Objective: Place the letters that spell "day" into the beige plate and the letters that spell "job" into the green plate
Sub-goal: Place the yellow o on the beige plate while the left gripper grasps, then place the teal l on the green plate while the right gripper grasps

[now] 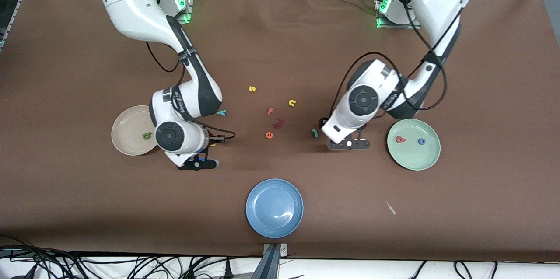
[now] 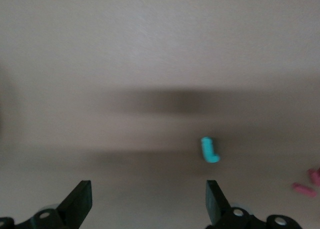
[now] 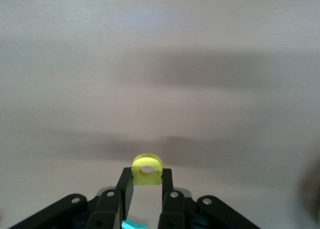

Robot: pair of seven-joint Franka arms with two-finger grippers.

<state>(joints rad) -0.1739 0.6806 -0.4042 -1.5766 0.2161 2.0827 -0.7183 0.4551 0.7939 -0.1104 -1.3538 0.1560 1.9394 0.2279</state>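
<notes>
We see the right gripper [image 3: 147, 186] just beside the beige plate [image 1: 127, 139], on the side toward the middle of the tabletop [image 1: 280, 43], its fingers [image 3: 126, 189] closed on the yellow a [image 3: 147, 169]. The green d [image 1: 146, 136] already lies in the beige plate, and the teal y [image 1: 222, 113] rests on the tabletop just beside the right arm.

The left gripper [image 2: 147, 201] hangs beside the green plate [image 1: 413, 156], its fingers [image 2: 77, 201] spread wide and gripping nothing, with the teal j [image 2: 209, 150] on the tabletop near them. The red b [image 1: 400, 139] and the blue o [image 1: 421, 141] lie in the green plate.

In the middle of the tabletop lie a yellow s [image 1: 252, 88], a yellow n [image 1: 292, 102], a salmon f [image 1: 270, 111] and an orange e [image 1: 269, 135]. A blue plate [image 1: 274, 222] sits nearest the front camera.
</notes>
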